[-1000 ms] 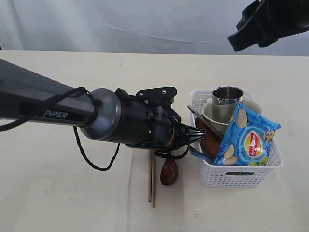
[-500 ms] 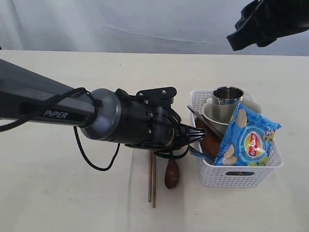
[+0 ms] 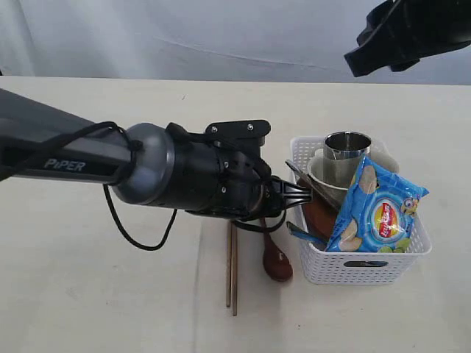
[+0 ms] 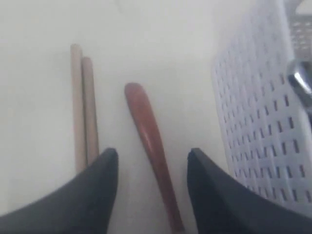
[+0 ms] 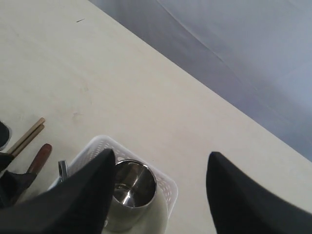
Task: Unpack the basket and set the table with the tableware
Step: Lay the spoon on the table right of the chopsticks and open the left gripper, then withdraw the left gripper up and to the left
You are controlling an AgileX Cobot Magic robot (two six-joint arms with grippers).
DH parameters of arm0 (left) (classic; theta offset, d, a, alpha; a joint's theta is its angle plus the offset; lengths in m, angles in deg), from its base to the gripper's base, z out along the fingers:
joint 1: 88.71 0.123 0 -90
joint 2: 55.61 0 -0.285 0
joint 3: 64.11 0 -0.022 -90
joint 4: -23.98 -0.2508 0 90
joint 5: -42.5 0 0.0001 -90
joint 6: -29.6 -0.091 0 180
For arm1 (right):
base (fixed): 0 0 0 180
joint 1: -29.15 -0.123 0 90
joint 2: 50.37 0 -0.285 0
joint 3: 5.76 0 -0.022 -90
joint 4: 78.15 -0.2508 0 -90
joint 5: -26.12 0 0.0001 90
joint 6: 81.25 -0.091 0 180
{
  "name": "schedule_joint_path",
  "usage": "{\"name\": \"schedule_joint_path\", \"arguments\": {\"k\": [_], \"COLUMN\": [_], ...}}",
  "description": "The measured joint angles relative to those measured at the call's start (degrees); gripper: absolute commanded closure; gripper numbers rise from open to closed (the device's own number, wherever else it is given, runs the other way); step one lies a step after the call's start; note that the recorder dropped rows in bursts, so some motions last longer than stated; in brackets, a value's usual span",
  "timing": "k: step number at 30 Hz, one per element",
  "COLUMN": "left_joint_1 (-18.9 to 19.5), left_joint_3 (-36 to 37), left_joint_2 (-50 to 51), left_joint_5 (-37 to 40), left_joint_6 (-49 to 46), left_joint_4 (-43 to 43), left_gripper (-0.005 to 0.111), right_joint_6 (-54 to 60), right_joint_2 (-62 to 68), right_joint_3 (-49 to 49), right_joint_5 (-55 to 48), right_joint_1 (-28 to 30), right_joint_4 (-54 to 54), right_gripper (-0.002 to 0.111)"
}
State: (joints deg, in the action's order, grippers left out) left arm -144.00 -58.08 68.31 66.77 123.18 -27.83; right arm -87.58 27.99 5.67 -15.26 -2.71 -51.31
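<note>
The dark reddish wooden spoon [image 3: 276, 257] lies flat on the table [image 3: 110, 294] beside the two chopsticks [image 3: 231, 272], just left of the white basket [image 3: 353, 268]. My left gripper [image 3: 292, 195] hovers over the spoon's handle [image 4: 151, 141] and is open, its fingers apart on either side and not touching it. The chopsticks [image 4: 81, 107] lie beyond one finger, the basket wall [image 4: 263, 122] beyond the other. The basket holds the steel cup [image 3: 346, 151] standing in the white bowl [image 3: 324, 180], the brown plate [image 3: 319, 213] and a steel utensil handle [image 3: 300, 173]. My right gripper [image 3: 368, 51] hangs open high above the cup [image 5: 129, 187].
A blue crisp packet [image 3: 377, 207] leans across the front of the basket, over the plate and bowl. The left arm's thick black body [image 3: 184, 176] and its cable lie low over the table left of the basket. A grey backdrop [image 3: 221, 37] closes the far edge.
The spoon, held with its bowl end on the table a second ago, now lies flat beside the chopsticks, let go. The left arm has drawn back slightly. The right arm has barely moved.
</note>
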Motion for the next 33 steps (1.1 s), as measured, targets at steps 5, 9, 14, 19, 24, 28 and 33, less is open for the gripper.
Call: {"name": "schedule_joint_path", "arguments": {"k": [5, 9, 14, 19, 24, 28, 33], "left_joint_1": [0.0, 0.0, 0.0, 0.0, 1.0, 5.4, 15.6], "left_joint_3": [0.0, 0.0, 0.0, 0.4, 4.9, 11.4, 21.9], "left_joint_2": [-2.9, -4.9, -8.7, -12.7, -17.3, -21.4, -27.9], "left_joint_5": [0.9, 2.5, 10.2, 19.0, 19.3, 12.2, -7.8], "left_joint_6": [-3.8, -7.5, -17.3, -26.1, -30.8, -32.5, -37.4], "left_joint_4": [0.0, 1.1, 5.6, 6.6, 4.0, 2.3, 2.1], "left_gripper": [0.063, 0.063, 0.063, 0.08, 0.107, 0.107, 0.107], "right_joint_6": [0.0, 0.0, 0.0, 0.0, 0.3, 0.7, 2.7], "right_joint_2": [0.0, 0.0, 0.0, 1.9, 5.0, 7.4, 11.8], "right_joint_3": [0.0, 0.0, 0.0, 0.0, 0.0, -0.1, -6.2], "right_joint_5": [0.0, 0.0, 0.1, 0.4, 0.9, 4.3, -0.6], "right_joint_1": [0.0, 0.0, 0.0, 0.0, 0.0, 0.0, 0.0], "right_joint_4": [0.0, -0.1, -0.1, -0.1, 0.2, 3.1, 1.6], "right_gripper": [0.055, 0.055, 0.055, 0.055, 0.057, 0.07, 0.059]}}
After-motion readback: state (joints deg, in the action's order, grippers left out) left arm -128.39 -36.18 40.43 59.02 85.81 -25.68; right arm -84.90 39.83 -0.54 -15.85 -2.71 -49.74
